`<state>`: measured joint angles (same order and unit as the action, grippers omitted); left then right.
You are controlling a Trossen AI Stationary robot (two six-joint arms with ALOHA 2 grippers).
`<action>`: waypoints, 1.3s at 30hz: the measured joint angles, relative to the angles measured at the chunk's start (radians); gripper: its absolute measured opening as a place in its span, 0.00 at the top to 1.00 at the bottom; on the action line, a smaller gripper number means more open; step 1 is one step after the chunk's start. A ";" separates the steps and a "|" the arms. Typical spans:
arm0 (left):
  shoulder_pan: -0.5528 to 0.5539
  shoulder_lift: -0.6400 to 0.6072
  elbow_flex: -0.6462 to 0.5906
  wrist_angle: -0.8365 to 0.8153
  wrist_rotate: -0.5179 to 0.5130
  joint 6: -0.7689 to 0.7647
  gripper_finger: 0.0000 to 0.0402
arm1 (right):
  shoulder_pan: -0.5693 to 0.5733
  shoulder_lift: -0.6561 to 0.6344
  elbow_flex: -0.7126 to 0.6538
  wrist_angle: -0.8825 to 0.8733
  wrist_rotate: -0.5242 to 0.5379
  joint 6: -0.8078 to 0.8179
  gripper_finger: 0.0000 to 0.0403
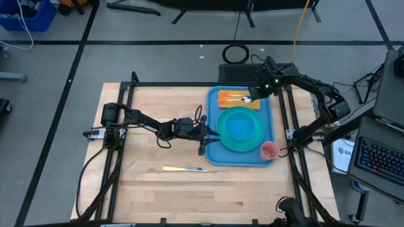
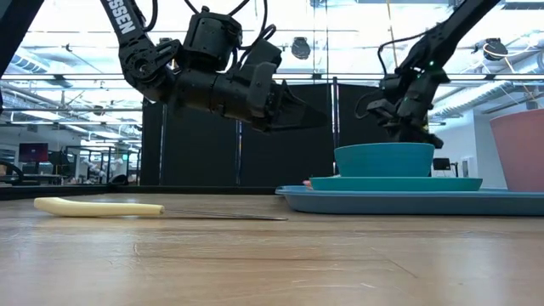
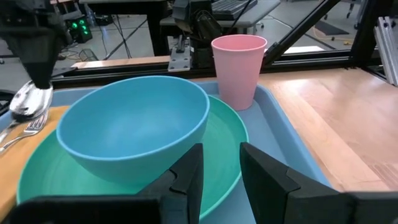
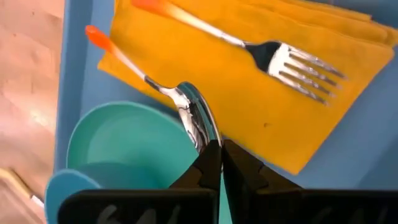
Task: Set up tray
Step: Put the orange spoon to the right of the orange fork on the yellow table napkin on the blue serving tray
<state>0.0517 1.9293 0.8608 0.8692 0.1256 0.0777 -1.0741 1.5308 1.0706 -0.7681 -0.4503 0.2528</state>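
Spoon (image 4: 186, 112) placement is finishing on the napkin (image 4: 261, 81) at the upper part of the tray (image 1: 213, 151), right of centre in the high view. Right gripper (image 4: 219, 155) is pinching its bowl; it should be releasing low and lifting straight. Left gripper (image 3: 221, 168), fingers slightly spread, is hovering beside the tray.

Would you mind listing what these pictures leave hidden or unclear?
- Knife blade edge: too small in the high view, edge-on in the low view.
- Napkin and fork: hidden behind the bowl in the low view.
- Pink cup: cut off by the low view's edge.
- Tray far rim: partly covered by the right gripper.
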 joint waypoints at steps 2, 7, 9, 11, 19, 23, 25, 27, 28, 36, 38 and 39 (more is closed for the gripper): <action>0.000 0.000 0.000 -0.002 0.002 0.000 0.73 | -0.009 0.017 0.000 0.004 0.000 0.000 1.00; 0.000 0.000 0.000 -0.003 0.003 0.002 0.73 | -0.055 0.034 0.000 0.003 0.000 -0.004 1.00; 0.000 0.000 0.000 -0.003 0.003 0.002 0.73 | -0.074 0.040 0.000 -0.002 0.000 -0.005 1.00; 0.000 0.000 0.000 -0.003 0.003 0.002 0.73 | -0.090 0.039 0.000 -0.001 0.000 -0.008 1.00; 0.000 0.000 0.000 -0.004 0.003 0.006 0.73 | -0.112 0.039 0.000 -0.022 -0.026 -0.011 1.00; 0.000 0.000 0.000 -0.004 0.003 0.006 0.73 | -0.112 0.039 0.000 -0.033 -0.026 -0.011 1.00; 0.000 0.000 0.000 -0.004 0.003 0.005 0.73 | -0.112 0.039 -0.011 -0.028 -0.026 -0.009 1.00; 0.000 0.000 0.000 -0.004 0.003 0.005 0.73 | -0.113 0.039 -0.030 -0.021 -0.026 0.000 1.00; 0.000 0.000 0.000 -0.004 0.003 0.005 0.73 | -0.116 0.039 -0.040 -0.021 -0.026 0.000 1.00; -0.003 0.000 0.000 -0.004 0.004 0.004 0.73 | -0.151 0.039 -0.101 0.040 -0.027 0.014 1.00; -0.003 0.000 0.000 -0.001 0.004 0.003 0.73 | -0.156 0.039 -0.104 0.051 -0.028 0.029 1.00; -0.003 0.000 0.000 0.000 0.004 0.003 0.73 | -0.157 0.039 -0.104 0.053 -0.028 0.031 1.00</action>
<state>0.0490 1.9293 0.8608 0.8693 0.1291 0.0807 -1.2308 1.5700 0.9665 -0.7154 -0.4786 0.2843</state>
